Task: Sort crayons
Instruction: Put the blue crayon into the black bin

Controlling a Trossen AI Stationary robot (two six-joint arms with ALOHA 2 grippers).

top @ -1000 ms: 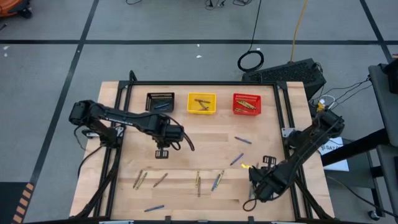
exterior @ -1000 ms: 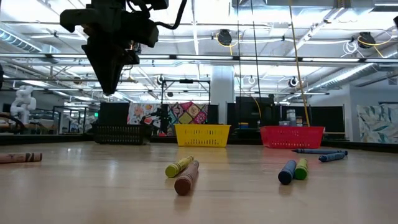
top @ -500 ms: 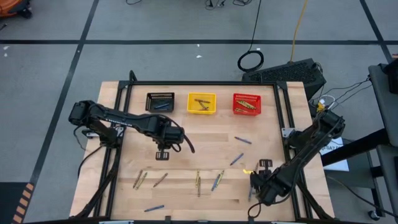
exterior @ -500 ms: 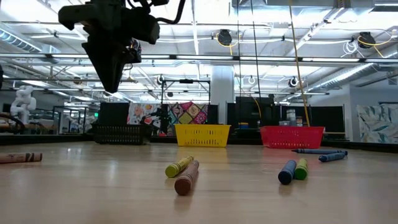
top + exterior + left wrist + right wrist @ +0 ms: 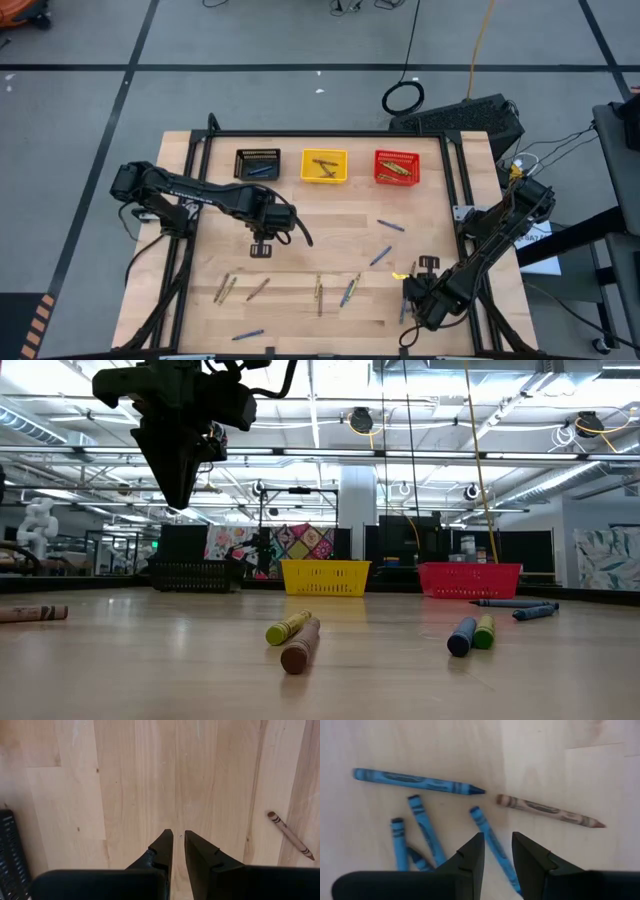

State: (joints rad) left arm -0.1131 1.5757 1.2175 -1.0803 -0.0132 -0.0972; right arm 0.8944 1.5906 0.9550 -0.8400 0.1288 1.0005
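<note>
Crayons lie loose on the wooden table: a tan pair, a brown one, an olive one, blue ones. My left gripper hangs above bare wood mid-table, pointing down, fingers almost together and empty; the brown crayon lies on its near side. My right gripper is near the right edge, slightly open and empty, over several blue crayons and a brown one. My right arm hides these in the high view.
Three mesh baskets stand in a row at the far edge, each with crayons inside: black, yellow and red. A black frame runs along the table's sides. A yellow tag sticks out on the left of my right gripper.
My right gripper has drifted a little toward the table's near edge. My left gripper has hardly moved. No crayon has moved.
</note>
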